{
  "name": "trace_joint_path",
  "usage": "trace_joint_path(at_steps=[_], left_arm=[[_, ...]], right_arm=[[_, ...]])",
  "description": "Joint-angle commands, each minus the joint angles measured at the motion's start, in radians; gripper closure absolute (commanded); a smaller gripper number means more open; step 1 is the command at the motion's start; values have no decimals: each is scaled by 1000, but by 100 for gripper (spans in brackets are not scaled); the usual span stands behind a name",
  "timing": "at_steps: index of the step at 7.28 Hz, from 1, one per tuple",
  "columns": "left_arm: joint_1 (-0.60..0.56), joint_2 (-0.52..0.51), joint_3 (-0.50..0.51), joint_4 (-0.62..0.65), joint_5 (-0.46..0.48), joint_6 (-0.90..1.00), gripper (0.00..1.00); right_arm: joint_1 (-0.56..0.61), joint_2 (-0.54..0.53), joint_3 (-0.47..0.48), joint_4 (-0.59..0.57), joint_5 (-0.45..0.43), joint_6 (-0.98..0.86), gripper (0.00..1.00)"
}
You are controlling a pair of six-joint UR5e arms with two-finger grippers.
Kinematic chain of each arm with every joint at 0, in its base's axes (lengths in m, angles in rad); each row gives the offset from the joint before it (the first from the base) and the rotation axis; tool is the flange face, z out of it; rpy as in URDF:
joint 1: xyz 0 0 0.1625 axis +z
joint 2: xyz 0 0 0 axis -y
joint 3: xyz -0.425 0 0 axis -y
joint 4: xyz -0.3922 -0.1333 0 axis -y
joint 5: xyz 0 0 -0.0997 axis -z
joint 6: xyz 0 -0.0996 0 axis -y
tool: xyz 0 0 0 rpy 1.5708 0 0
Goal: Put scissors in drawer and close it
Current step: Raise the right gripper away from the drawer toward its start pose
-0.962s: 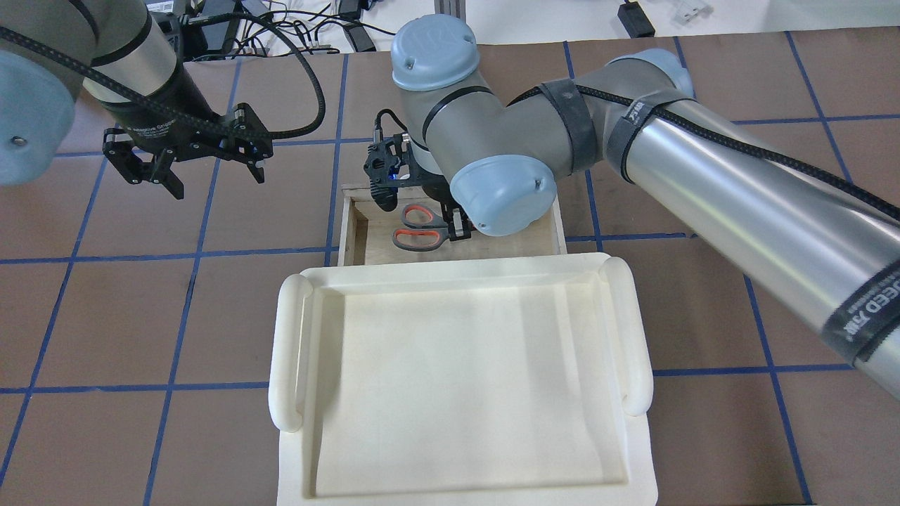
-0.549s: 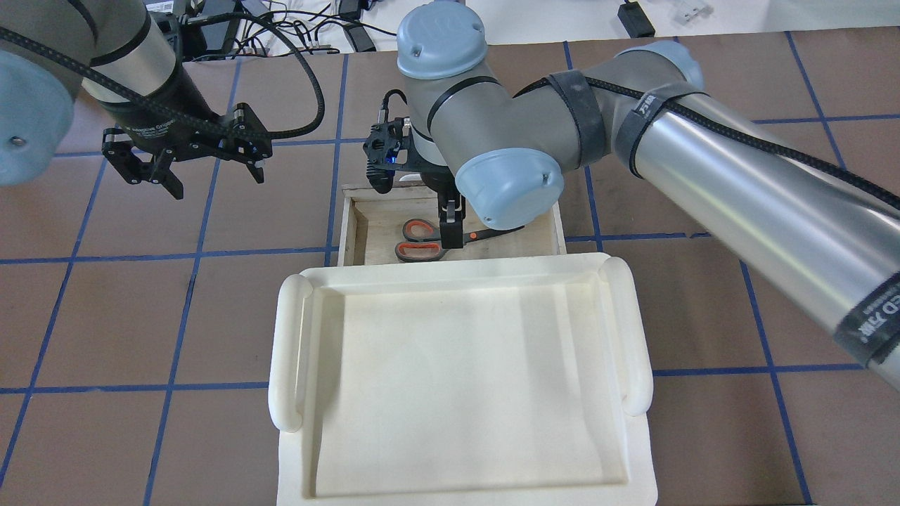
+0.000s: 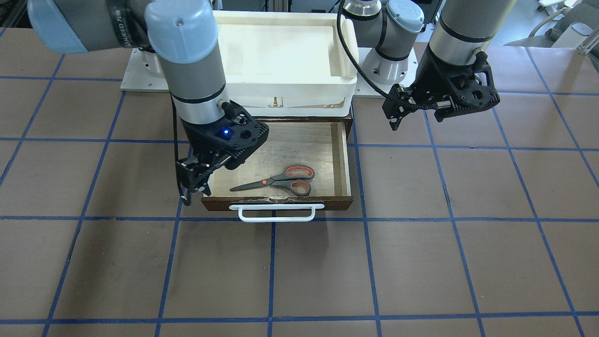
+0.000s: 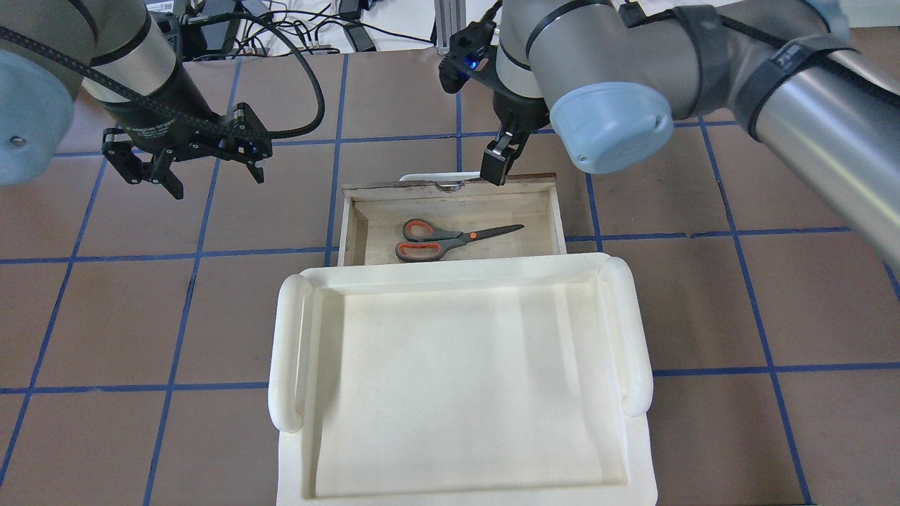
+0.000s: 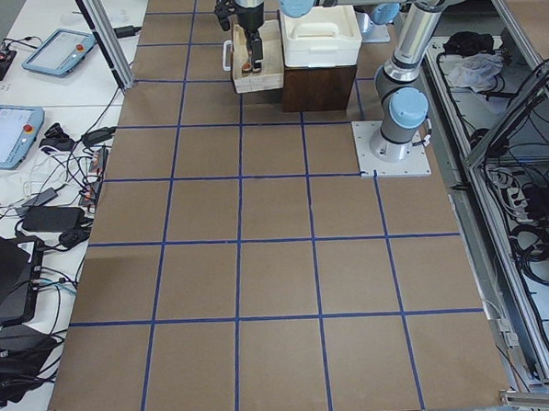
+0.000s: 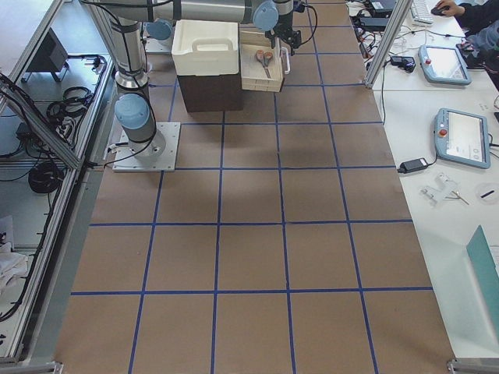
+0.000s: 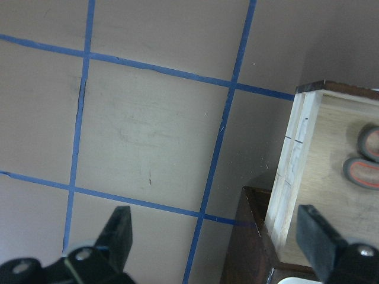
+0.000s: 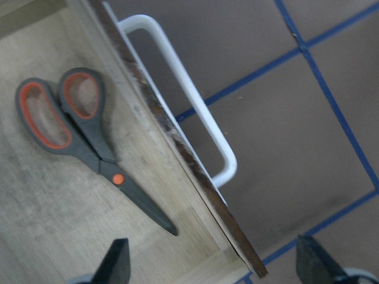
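Note:
The scissors [image 4: 450,239], with grey handles lined orange, lie flat in the open wooden drawer [image 4: 534,211], blades pointing right. They also show in the front view [image 3: 281,180] and the right wrist view [image 8: 89,148]. My right gripper [image 4: 496,167] is open and empty, hovering above the drawer's dark front edge near the white bar handle [image 4: 429,177]; in the front view the gripper [image 3: 189,192] hangs at the drawer's front corner. My left gripper [image 4: 216,181] is open and empty above the table, left of the drawer. The scissor handles show at the edge of the left wrist view [image 7: 364,160].
A white plastic tray-like bin [image 4: 633,337] sits on top of the dark cabinet [image 5: 318,74] that the drawer slides out of. Brown table with blue grid lines lies all around. Cables and devices lie beyond the table's far edge.
My right gripper has risen off the scissors and moved out to the drawer's front edge. The scissors now lie uncovered in the drawer. The left arm has not moved.

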Motion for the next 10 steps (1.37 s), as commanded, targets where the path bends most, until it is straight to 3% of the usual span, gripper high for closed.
trace_joint_path(at_steps=[1, 2, 5, 8, 10], left_arm=[[-1, -1, 0, 1, 0, -1, 0], [-1, -1, 0, 1, 0, -1, 0], [-6, -7, 3, 6, -3, -41, 0], [-12, -39, 14, 16, -11, -75, 0], [-41, -131, 58, 114, -20, -58, 0]], right_arm=[[-69, -21, 0, 63, -15, 491, 0], [-95, -36, 0, 60, -16, 567, 0], [-241, -61, 0, 49, -15, 569, 0], [-270, -107, 7, 15, -4, 572, 0], [-270, -113, 9, 19, -9, 574, 0]])
